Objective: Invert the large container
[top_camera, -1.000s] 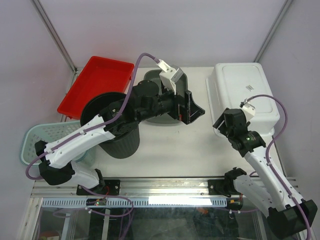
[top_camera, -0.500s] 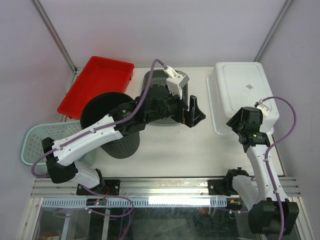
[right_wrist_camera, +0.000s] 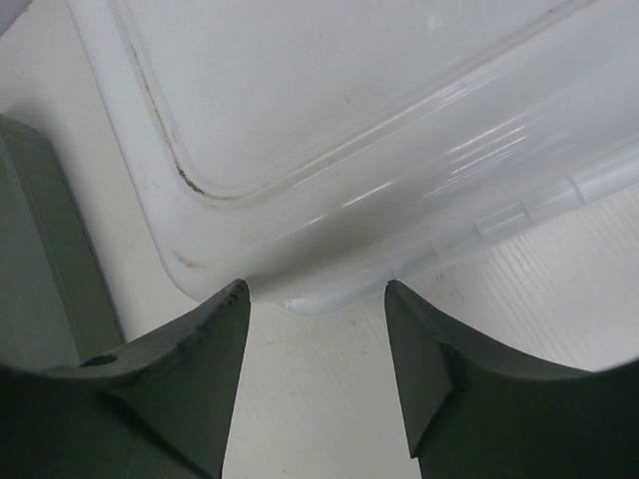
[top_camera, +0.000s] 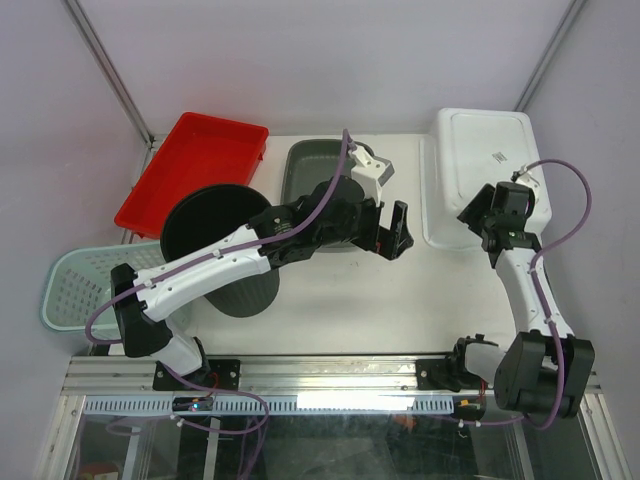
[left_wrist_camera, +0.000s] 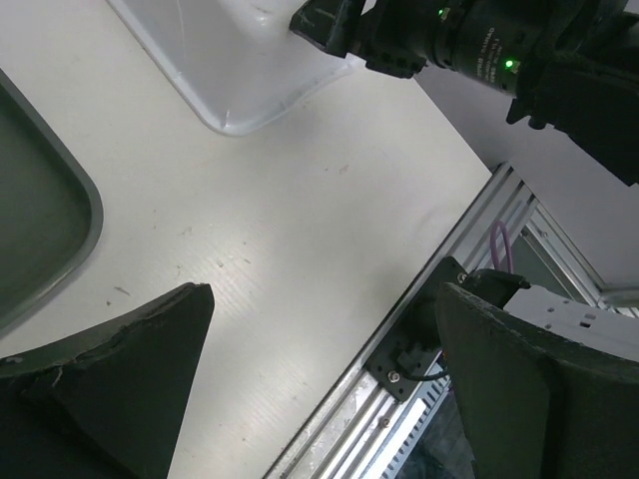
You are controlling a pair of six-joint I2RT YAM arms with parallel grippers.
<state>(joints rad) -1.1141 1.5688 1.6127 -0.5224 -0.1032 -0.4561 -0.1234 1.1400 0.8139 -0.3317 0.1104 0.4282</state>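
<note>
Overhead view. I see the large container (top_camera: 485, 170), white and translucent, at the right rear of the table (top_camera: 340, 300). Its flat, labelled face is turned upward and its broader flanged rim is down on the surface, so it appears to stand inverted.

The right gripper (top_camera: 475, 215) sits over the container's near edge. The left gripper (top_camera: 392, 232) reaches across the middle of the table, well apart from the container and just in front of a grey-green tray (top_camera: 310, 165). A black round bin (top_camera: 215, 240) stands under the left arm. A red tray (top_camera: 195, 170) lies at the left rear and a pale teal basket (top_camera: 70, 285) lies off the table's left side.

Left wrist view. The left gripper (left_wrist_camera: 324, 299) has its jaws spread fully, with only bare table between them. A corner of the large container (left_wrist_camera: 230, 60) and an edge of the grey-green tray (left_wrist_camera: 40, 230) lie ahead.

Right wrist view. The right gripper (right_wrist_camera: 318, 294) has its jaws parted and holds nothing. I see table surface in the gap. A rounded corner of the large container (right_wrist_camera: 349, 120) lies just beyond the fingertips (right_wrist_camera: 225, 319). I cannot tell whether they touch its rim.
</note>
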